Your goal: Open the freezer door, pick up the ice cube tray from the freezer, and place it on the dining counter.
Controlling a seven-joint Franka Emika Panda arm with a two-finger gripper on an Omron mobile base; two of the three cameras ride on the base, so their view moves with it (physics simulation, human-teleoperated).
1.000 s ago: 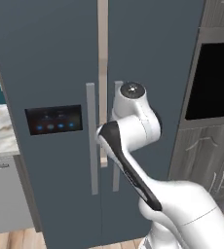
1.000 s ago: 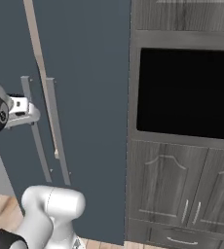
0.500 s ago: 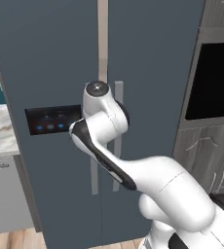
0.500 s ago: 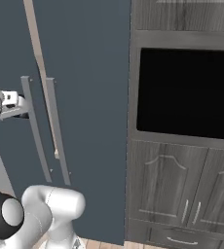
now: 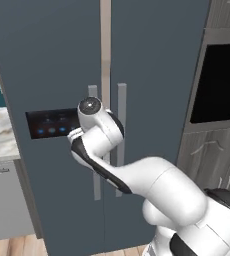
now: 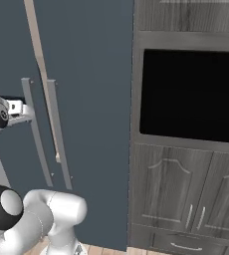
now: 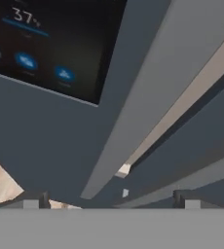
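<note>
The freezer door [image 5: 52,90] is filling the left half of the left base view, standing closed, with its black display panel [image 5: 51,124] showing blue lights at mid-left of the frame. Its long grey vertical handle [image 5: 93,91] is running down the centre of that view, just beside the handle of the plain slate-blue door [image 5: 157,100] to the right, and the white arm is crossing in front of both handles. In the right base view the pincer [image 6: 18,110] is sitting at the left edge of the frame, reaching toward the freezer door's handle [image 6: 36,134]. In the hand view the pincer [image 7: 111,199] is holding its jaws spread wide, the two dark fingertips [image 7: 36,199] standing far apart at the bottom of the frame with nothing between them, and the handle [image 7: 153,92] is slanting across the middle, just above the gap. The display panel [image 7: 46,44] is occupying the upper left of the hand view. A dark wood oven cabinet [image 6: 186,124] is taking up the right side of the right base view.
</note>
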